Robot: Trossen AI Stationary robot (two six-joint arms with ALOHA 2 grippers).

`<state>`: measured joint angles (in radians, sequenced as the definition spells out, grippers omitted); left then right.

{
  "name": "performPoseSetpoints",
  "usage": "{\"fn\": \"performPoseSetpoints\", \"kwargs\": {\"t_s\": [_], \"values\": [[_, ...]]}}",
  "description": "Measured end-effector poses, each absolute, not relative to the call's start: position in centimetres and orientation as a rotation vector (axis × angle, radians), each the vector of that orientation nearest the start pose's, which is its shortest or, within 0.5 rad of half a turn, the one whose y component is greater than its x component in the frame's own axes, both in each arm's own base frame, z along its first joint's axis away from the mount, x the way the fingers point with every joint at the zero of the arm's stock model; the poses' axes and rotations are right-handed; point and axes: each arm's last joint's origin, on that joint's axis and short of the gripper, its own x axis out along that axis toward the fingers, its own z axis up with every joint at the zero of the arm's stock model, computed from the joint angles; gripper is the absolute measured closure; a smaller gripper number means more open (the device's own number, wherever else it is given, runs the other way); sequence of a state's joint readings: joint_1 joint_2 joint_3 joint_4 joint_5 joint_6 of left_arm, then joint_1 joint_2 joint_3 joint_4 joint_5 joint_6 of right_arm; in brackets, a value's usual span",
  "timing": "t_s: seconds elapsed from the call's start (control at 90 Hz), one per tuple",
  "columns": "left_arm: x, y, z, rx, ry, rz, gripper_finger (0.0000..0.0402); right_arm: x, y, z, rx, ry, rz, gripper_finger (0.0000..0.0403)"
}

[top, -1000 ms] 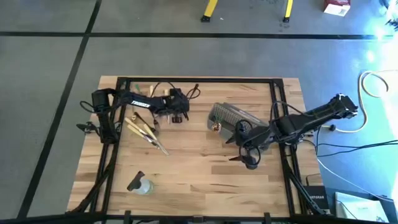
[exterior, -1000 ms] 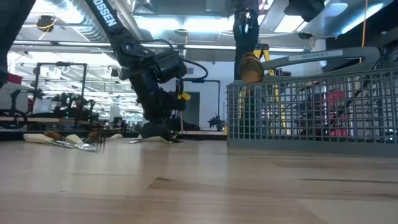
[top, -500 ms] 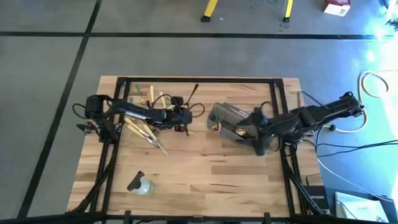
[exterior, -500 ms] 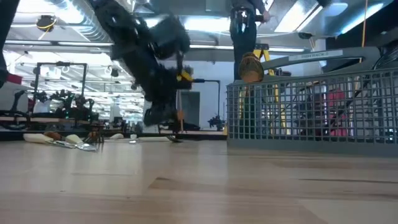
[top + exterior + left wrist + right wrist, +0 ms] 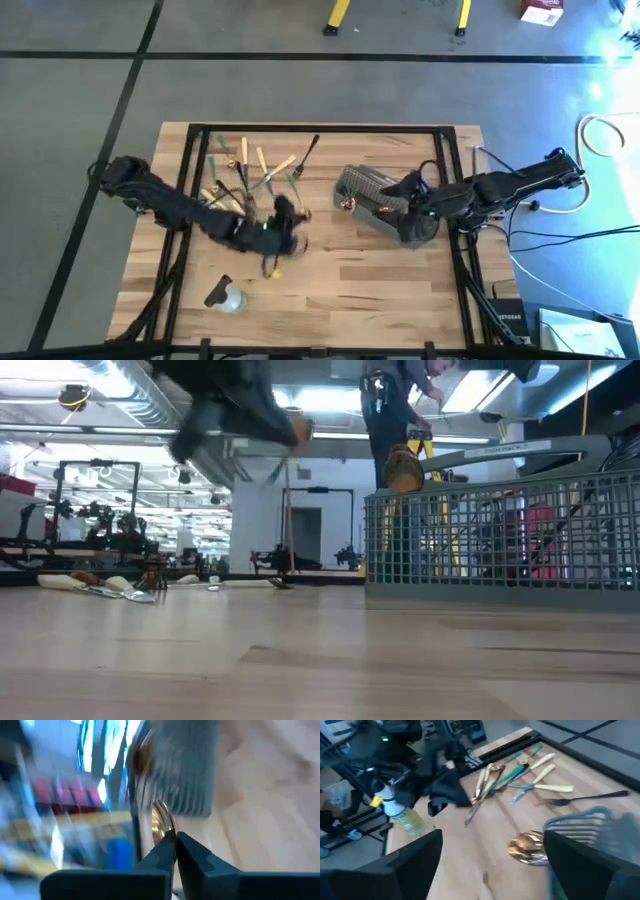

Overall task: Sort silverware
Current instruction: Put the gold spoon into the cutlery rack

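Note:
The silverware lies in a loose pile (image 5: 250, 165) at the table's far left: tan, black and green pieces, with a black fork (image 5: 308, 150) at its right. More tan pieces (image 5: 485, 780) lie nearer. My left gripper (image 5: 175, 839) is high over the table's middle (image 5: 288, 212), shut on a slim gold-ended utensil (image 5: 161, 820). My right gripper (image 5: 490, 860) hangs open over the grey wire basket (image 5: 370, 190), where a gold spoon (image 5: 527, 847) sits at the left end. My left gripper pinches the slim utensil between its two fingertips, close to the utensil's gold end (image 5: 162, 827). The utensil is lifted clear of the table. Blur hides how it hangs and which way the rest of it points.
A small clear bottle (image 5: 228, 298) stands near the table's front left. The basket (image 5: 500, 540) sits right of the table's middle, toward the far edge. Black frame rails (image 5: 320, 128) run along the far edge and both sides. Bare wood lies in the middle and the near right.
My left gripper has risen from the table beside the pile and swung toward the near edge and the middle, carrying the utensil. My right gripper has gone from the basket's near side toward the far edge and now hangs over the basket.

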<state>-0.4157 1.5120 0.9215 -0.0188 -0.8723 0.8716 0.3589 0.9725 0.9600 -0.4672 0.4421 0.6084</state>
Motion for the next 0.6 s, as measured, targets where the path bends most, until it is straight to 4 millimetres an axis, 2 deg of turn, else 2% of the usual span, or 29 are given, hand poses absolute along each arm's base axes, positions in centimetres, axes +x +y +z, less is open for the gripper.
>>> {"fn": "performPoseSetpoints", "kwargs": {"t_s": [0.1, 0.267, 0.356, 0.467, 0.6], "values": [[29.2, -13.0, 23.1, 1.457, 0.636, 0.148, 0.0401, 20.7, 6.6, 33.0, 0.439, 0.407, -0.167, 0.0072], [29.5, -15.8, 23.2, 1.67, 0.518, 0.14, 0.0401, 22.8, 7.2, 30.9, 0.39, 0.545, -0.067, 0.0072], [29.8, -16.9, 22.8, 1.787, 0.488, 0.13, 0.0401, 23.4, 7.4, 30.5, 0.386, 0.572, -0.009, 0.0072], [30.3, -17.3, 22.6, 1.813, 0.453, 0.145, 0.0401, 23.7, 7.5, 30.2, 0.388, 0.508, 0.042, 0.0072], [31.0, -17.4, 22.0, 1.817, 0.452, 0.137, 0.0401, 23.4, 7.4, 28.8, 0.425, 0.392, 0.07, 0.0072]]}}
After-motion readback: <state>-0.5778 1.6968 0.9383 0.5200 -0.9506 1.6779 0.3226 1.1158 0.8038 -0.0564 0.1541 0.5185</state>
